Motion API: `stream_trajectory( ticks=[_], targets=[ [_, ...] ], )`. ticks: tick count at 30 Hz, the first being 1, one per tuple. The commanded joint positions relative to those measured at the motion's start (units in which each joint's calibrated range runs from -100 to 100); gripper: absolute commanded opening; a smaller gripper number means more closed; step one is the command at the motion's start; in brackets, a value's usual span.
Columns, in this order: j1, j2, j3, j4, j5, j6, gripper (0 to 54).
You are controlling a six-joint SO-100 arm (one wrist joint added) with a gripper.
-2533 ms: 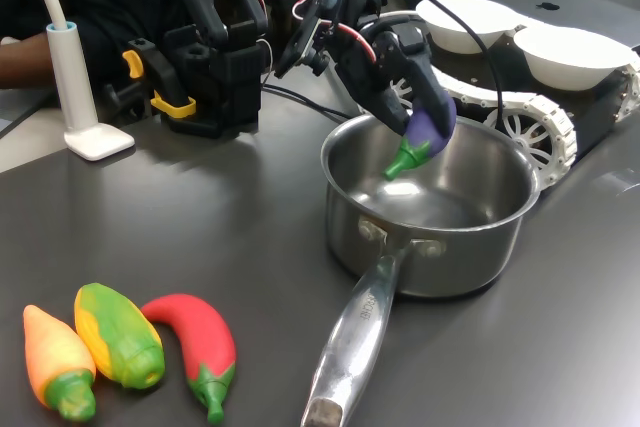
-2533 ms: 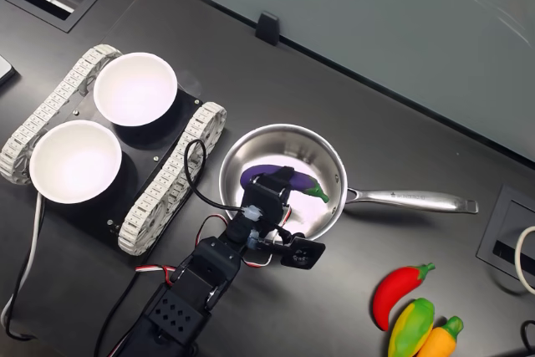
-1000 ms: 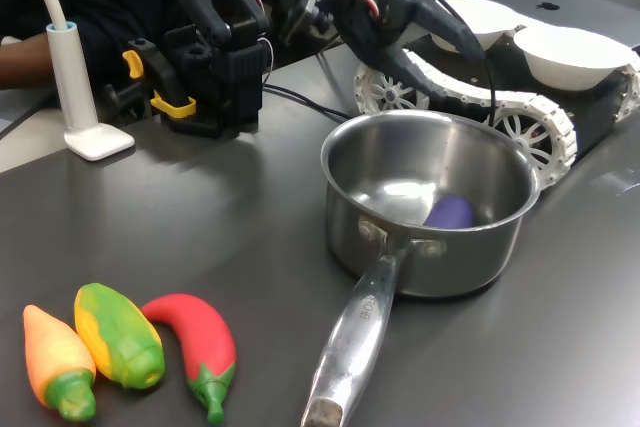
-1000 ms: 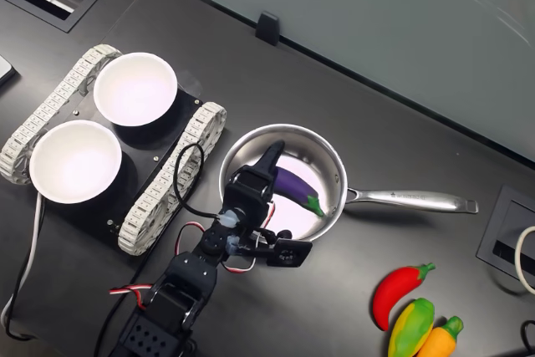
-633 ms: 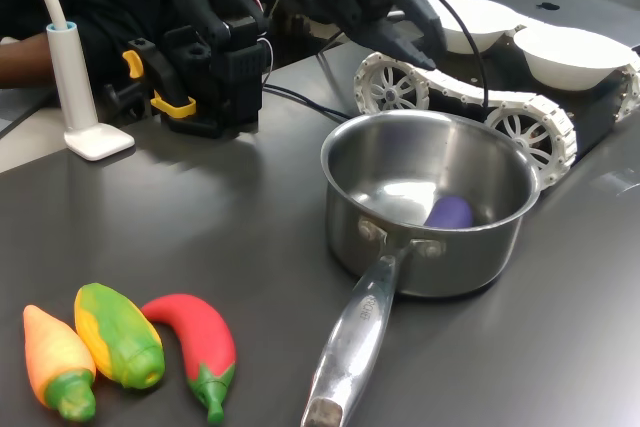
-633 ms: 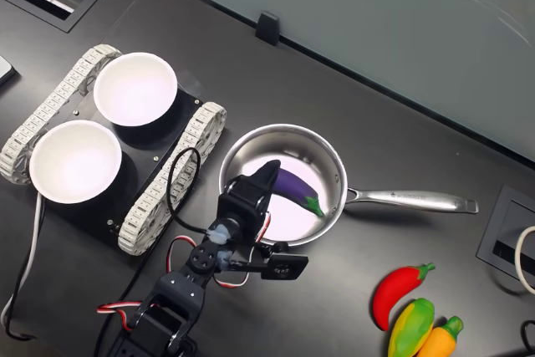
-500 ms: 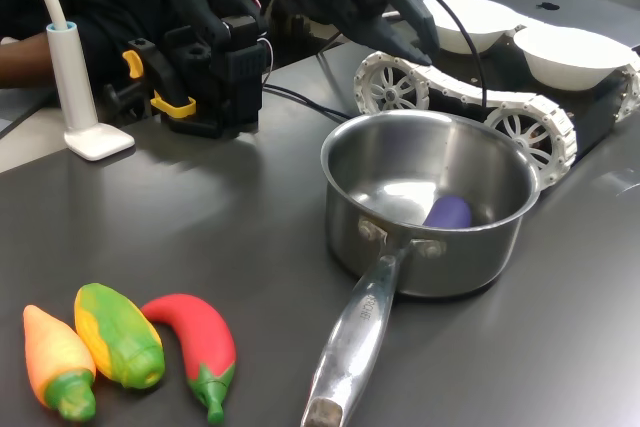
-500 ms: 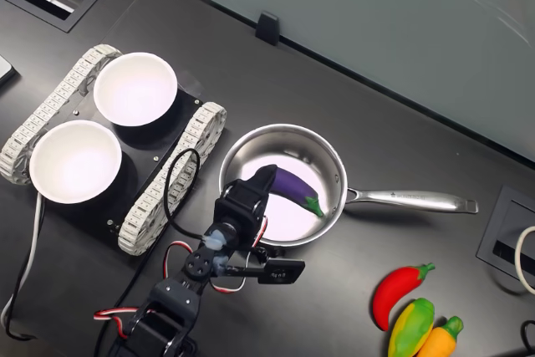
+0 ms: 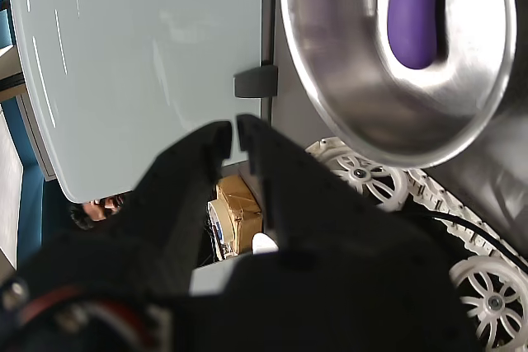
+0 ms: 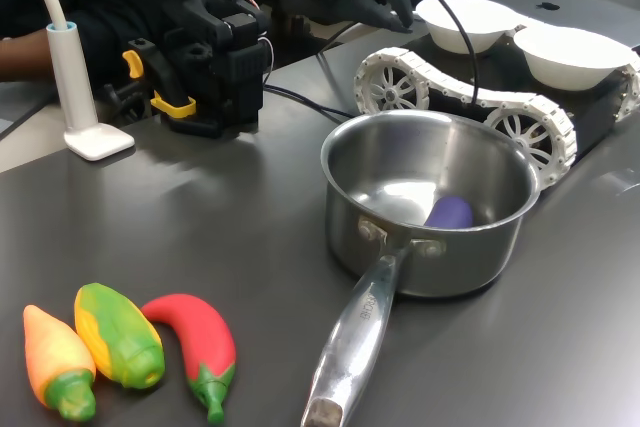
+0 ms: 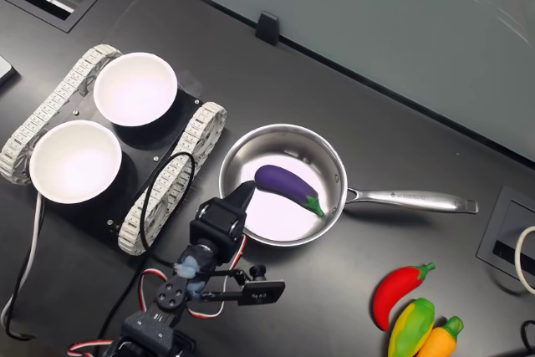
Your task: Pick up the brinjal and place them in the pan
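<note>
- In the wrist view, the black pincer (image 9: 233, 136) has its two tips drawn together with only a thin slit between them, and nothing is held there. Beyond it the steel pan (image 9: 330, 96) shows its round mouth, with the purple brinjal (image 9: 415, 10) lying inside. White spoked wheels (image 9: 487, 298) of a tracked base show near the pan.
- In the first exterior view, the pincer (image 10: 400, 15) is raised above the dark surface (image 10: 200, 217), behind the pan (image 10: 430, 202) and clear of its rim. The brinjal (image 10: 449, 212) rests on the pan's floor, partly hidden by the near wall. The pan's long handle (image 10: 352, 342) points toward the camera. A red chilli (image 10: 198, 343), a yellow-green corn (image 10: 120, 335) and an orange carrot (image 10: 55, 361) lie side by side at the first exterior view's lower left.
- In the second exterior view, the brinjal (image 11: 288, 188) lies in the pan (image 11: 282, 135) with its green stem toward the handle (image 11: 410, 201). The pincer (image 11: 247, 191) points at the pan's rim from outside. Two white bowls (image 11: 135, 88) sit on the tracked base (image 11: 171, 181) at the second exterior view's left.
</note>
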Motion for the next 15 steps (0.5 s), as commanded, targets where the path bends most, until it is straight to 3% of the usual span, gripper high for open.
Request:
stream_trajectory(
  ticks=[1, 15],
  targets=[
    [-1.09, -4.35, -6.66, 4.05, -0.10, 0.12, 0.0],
    [-0.05, -13.20, -2.30, 17.27, -0.24, -0.39, 0.0]
  ],
)
